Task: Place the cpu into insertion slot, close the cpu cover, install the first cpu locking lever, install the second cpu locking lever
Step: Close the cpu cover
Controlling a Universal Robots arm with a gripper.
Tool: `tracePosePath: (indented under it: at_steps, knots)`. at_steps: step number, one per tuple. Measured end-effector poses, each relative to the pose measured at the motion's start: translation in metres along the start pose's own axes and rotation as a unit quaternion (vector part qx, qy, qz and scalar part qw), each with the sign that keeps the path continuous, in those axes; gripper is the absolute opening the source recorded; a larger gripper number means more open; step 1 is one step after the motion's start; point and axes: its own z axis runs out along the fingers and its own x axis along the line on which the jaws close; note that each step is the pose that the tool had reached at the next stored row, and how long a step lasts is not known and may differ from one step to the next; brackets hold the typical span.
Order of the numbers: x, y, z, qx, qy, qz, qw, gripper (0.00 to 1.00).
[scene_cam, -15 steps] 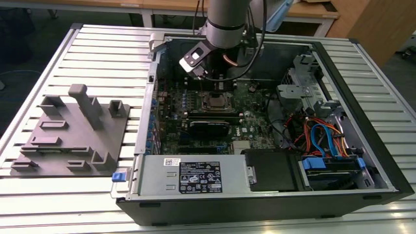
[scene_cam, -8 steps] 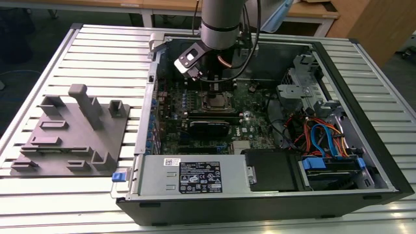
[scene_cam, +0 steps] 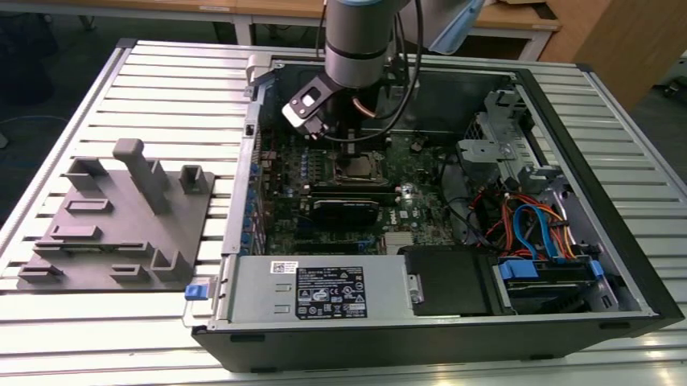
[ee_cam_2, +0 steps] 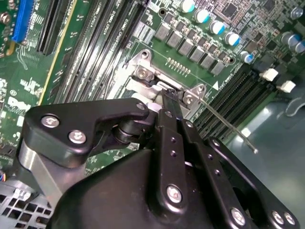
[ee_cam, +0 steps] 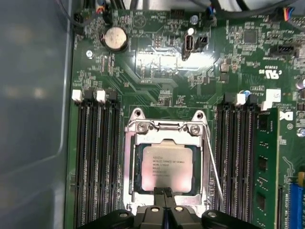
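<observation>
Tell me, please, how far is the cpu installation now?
The cpu lies in the insertion slot and the cpu cover looks closed around it. The gripper, shut, is at the cover's edge. A thin locking lever beside the slot stands slanted, seemingly not latched yet.

We see the cpu [ee_cam: 167, 167] lying in the slot [ee_cam: 137, 167], with the cover [ee_cam: 202, 167] down around it. Memory slots [ee_cam: 97, 162] flank the slot on two opposite sides. The hand [ee_cam: 164, 193] sits over the slot's edge.
</observation>
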Motion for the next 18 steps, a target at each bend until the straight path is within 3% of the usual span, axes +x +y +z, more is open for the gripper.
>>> tracePosePath:
  at_steps: [2,12,18]
  knots:
    - [0.0,-0.0003,0.0014,0.0014,0.0,0.0,1.0,0.1]
    - [0.0,-0.0008,-0.0014,0.0014,0.0,0.0,1.0,0.1]
    - [-0.0005,-0.0013,0.0055,0.0023,-0.0009,0.0,1.0,0.1]
